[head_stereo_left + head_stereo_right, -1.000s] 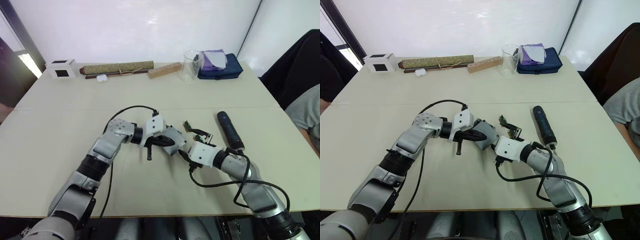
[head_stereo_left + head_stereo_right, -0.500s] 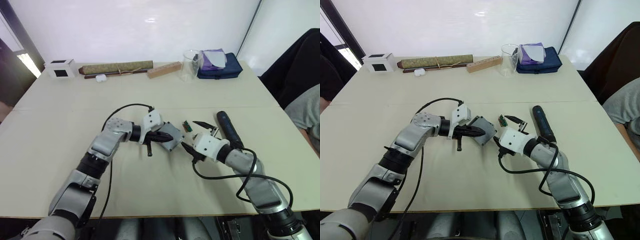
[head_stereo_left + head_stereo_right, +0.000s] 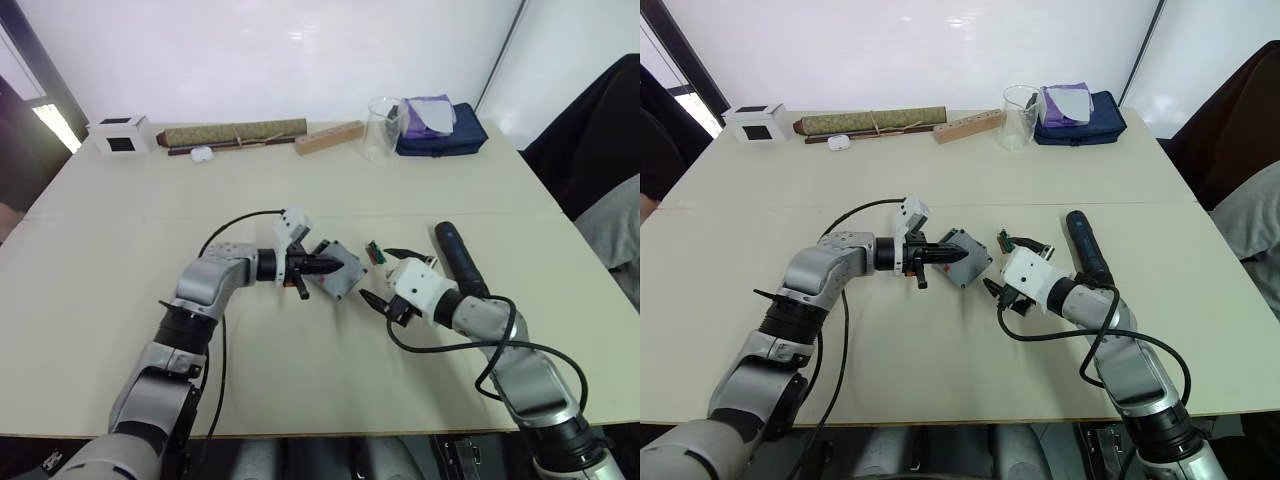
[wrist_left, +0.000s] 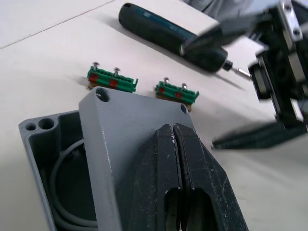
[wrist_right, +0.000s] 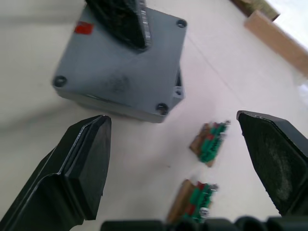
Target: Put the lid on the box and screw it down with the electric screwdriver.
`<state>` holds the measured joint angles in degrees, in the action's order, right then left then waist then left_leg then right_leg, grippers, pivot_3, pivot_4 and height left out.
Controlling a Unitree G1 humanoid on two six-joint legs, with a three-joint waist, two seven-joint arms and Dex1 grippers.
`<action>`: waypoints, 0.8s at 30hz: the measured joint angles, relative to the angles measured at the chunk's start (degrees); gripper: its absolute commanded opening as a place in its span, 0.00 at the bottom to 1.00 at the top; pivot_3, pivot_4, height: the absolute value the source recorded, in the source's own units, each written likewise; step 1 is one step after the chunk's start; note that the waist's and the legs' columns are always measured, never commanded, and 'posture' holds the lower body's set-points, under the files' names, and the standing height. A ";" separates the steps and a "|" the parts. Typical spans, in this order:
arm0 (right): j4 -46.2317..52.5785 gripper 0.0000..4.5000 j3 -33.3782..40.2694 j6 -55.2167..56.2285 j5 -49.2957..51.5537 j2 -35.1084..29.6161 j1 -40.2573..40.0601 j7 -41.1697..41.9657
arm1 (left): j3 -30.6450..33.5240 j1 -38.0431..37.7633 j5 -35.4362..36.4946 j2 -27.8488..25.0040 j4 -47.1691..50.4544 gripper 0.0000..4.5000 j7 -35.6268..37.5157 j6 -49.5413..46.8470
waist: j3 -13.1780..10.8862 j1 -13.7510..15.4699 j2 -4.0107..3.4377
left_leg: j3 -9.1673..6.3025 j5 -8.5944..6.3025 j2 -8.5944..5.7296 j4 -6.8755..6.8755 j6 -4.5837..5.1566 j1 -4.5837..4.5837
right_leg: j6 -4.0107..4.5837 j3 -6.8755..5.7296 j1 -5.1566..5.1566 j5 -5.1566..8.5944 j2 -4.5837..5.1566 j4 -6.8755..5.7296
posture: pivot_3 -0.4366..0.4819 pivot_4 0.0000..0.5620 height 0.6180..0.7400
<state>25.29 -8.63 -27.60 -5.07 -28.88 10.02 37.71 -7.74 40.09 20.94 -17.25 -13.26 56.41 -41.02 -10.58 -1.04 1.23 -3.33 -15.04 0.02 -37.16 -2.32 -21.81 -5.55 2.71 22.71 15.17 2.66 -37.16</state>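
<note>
Head camera, left eye view: at the middle of the pale surface (image 3: 120,300), the left gripper (image 3: 322,264) rests its fingers, pressed together, on the grey lid (image 3: 340,271), which lies askew over the box beneath. At the lid's 3 o'clock, the right gripper (image 3: 385,275) hangs with its fingers spread wide, holding nothing. The electric screwdriver (image 3: 458,260) lies flat just beyond that arm, at its 2 o'clock. Along the far edge stand a clear cup (image 3: 382,130), a dark blue pouch (image 3: 440,135) with purple cloth on top, a wooden block (image 3: 329,139), a rolled mat (image 3: 236,133) and a white box (image 3: 121,135).

Left wrist view: the closed fingers (image 4: 166,168) lie on the lid, which covers the box (image 4: 48,163) only partly; a pale wire loop shows inside the open corner. Two small green circuit boards (image 4: 112,79) lie between the box and the screwdriver.

Right wrist view: the parted fingers (image 5: 82,159) frame the lid, a red mark at one corner, and both green boards.
</note>
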 measured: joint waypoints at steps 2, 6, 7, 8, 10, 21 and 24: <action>1.21 0.99 0.10 -4.70 2.24 1.23 0.18 0.27 | 0.60 0.03 0.63 0.14 -0.01 0.00 -1.09 -0.66 | -0.01 -0.01 -0.01 | -0.02 0.00 0.00 0.01 0.00 -0.02 | 0.00 0.00 0.03 0.00 0.00 0.00 | 0.48 0.27 0.97; 2.99 0.99 0.96 -13.98 6.45 3.09 1.61 -0.08 | 1.74 0.04 1.06 0.36 -0.07 0.00 -2.74 -1.25 | -0.01 0.06 -0.02 | -0.04 0.01 0.00 0.01 -0.01 -0.07 | 0.00 -0.01 0.06 -0.01 0.02 0.01 | 0.48 0.27 0.97; 3.38 0.99 1.29 -15.98 7.28 3.13 1.95 -0.28 | 1.84 0.04 1.06 0.26 -0.06 0.00 -2.97 -1.24 | -0.01 0.10 -0.02 | -0.05 0.01 0.00 0.00 -0.01 -0.09 | 0.00 -0.02 0.06 -0.01 0.02 0.03 | 0.48 0.27 0.97; 3.46 0.99 1.52 -16.96 7.75 3.26 2.16 -0.35 | 1.87 0.04 1.07 0.20 -0.07 0.00 -3.03 -1.24 | -0.01 0.10 -0.02 | -0.05 0.01 0.00 0.01 -0.01 -0.09 | 0.00 -0.03 0.07 -0.01 0.02 0.03 | 0.48 0.27 0.97; 3.59 0.99 2.87 -21.24 10.41 4.77 3.50 -1.06 | 1.96 0.05 1.22 0.09 -0.06 0.00 -3.22 -1.25 | -0.01 0.13 -0.02 | -0.05 0.01 0.00 0.01 -0.01 -0.14 | 0.00 -0.03 0.10 -0.01 0.03 0.05 | 0.48 0.27 0.97; 3.66 0.99 6.37 -31.14 18.17 7.71 7.76 -5.07 | 1.99 0.43 2.12 0.43 -0.20 0.00 -4.94 -1.22 | -0.01 0.12 -0.03 | -0.05 0.02 -0.01 0.00 -0.03 -0.52 | -0.01 -0.05 0.47 -0.03 0.04 0.04 | 0.48 0.27 0.97; 3.66 0.99 6.73 -31.48 18.94 7.59 8.20 -6.00 | 2.00 0.48 2.20 0.48 -0.28 0.00 -5.42 -1.21 | -0.01 0.10 -0.03 | -0.04 0.02 -0.01 0.00 -0.03 -0.52 | -0.01 -0.06 0.47 -0.02 0.04 0.04 | 0.48 0.27 0.97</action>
<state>28.95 -1.90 -59.08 13.86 -21.30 18.22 31.71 -5.74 40.57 23.14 -16.76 -13.54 50.98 -42.23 -10.59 -0.94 1.20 -3.37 -15.02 0.01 -37.16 -2.35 -22.33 -5.56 2.66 23.18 15.14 2.70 -37.12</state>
